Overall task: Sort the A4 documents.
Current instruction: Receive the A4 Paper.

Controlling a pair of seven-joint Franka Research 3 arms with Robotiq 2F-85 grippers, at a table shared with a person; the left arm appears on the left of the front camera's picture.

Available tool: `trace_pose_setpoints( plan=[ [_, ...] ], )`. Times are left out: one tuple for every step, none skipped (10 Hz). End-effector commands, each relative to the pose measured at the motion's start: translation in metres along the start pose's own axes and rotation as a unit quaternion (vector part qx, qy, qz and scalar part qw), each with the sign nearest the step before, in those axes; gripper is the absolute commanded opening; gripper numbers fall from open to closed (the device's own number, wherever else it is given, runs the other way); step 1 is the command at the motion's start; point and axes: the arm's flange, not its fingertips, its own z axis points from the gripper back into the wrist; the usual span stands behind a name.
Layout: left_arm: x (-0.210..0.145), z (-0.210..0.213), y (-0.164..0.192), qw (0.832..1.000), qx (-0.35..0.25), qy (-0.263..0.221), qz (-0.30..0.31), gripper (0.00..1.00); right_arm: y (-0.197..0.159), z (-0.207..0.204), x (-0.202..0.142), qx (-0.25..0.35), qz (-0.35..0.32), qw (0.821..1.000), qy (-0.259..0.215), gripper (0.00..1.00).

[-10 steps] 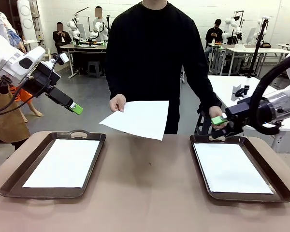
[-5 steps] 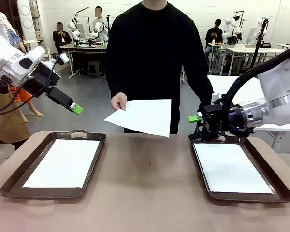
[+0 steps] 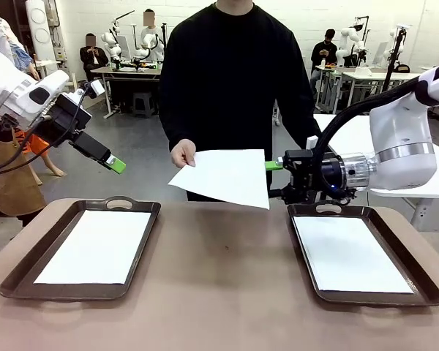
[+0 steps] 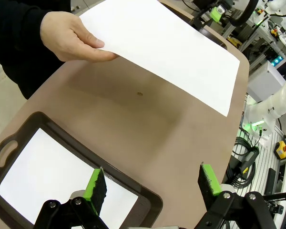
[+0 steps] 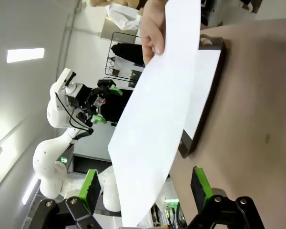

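Note:
A person's hand (image 3: pixel 181 153) holds one A4 document (image 3: pixel 223 175) in the air over the table's far edge. My right gripper (image 3: pixel 274 180) is open at the sheet's right edge. In the right wrist view this sheet (image 5: pixel 157 124) hangs down between my right gripper's (image 5: pixel 145 188) spread green fingers, which do not pinch it. My left gripper (image 3: pixel 115 164) is open and raised beyond the left tray (image 3: pixel 18 274), with nothing between its fingers. The left wrist view shows the held sheet (image 4: pixel 167 47) far ahead of my left gripper (image 4: pixel 152 183). Another A4 document (image 3: pixel 95 246) lies in the left tray, and one more (image 3: pixel 347 252) in the right tray (image 3: pixel 424 292).
Both dark brown handled trays sit on the brown table (image 3: pixel 219 292), one on each side. The person stands at the far edge in a black top. White tables stand behind my right arm.
My right arm has swung left from the right tray's far end to the held sheet's edge. The person has shifted the sheet slightly to the right. My left arm has stayed still.

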Motion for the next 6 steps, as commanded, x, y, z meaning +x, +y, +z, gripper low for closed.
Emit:
trace_pose_setpoints(
  plan=[
    [-0.001, 0.001, 0.000, 1.000, -0.003, -0.002, 0.000, 1.00, -0.004, -0.015, 0.016, 0.032, -0.036, 0.999, -0.024, 1.00],
    [-0.001, 0.001, 0.000, 1.000, -0.003, -0.002, 0.000, 1.00, -0.007, -0.020, 0.019, 0.043, -0.052, 0.997, -0.025, 1.00],
    [-0.001, 0.001, 0.000, 1.000, -0.003, -0.002, 0.000, 1.00, -0.010, -0.026, 0.020, 0.054, -0.067, 0.996, -0.022, 1.00],
    [-0.001, 0.001, 0.000, 1.000, -0.003, -0.002, 0.000, 1.00, -0.013, -0.030, 0.018, 0.058, -0.075, 0.995, -0.017, 1.00],
    [-0.001, 0.001, 0.000, 1.000, -0.003, -0.002, 0.000, 1.00, -0.015, -0.031, 0.018, 0.056, -0.079, 0.995, -0.015, 1.00],
    [-0.001, 0.001, 0.000, 1.000, -0.003, -0.002, 0.000, 1.00, -0.014, -0.031, 0.018, 0.064, -0.074, 0.995, -0.018, 1.00]
  ],
)
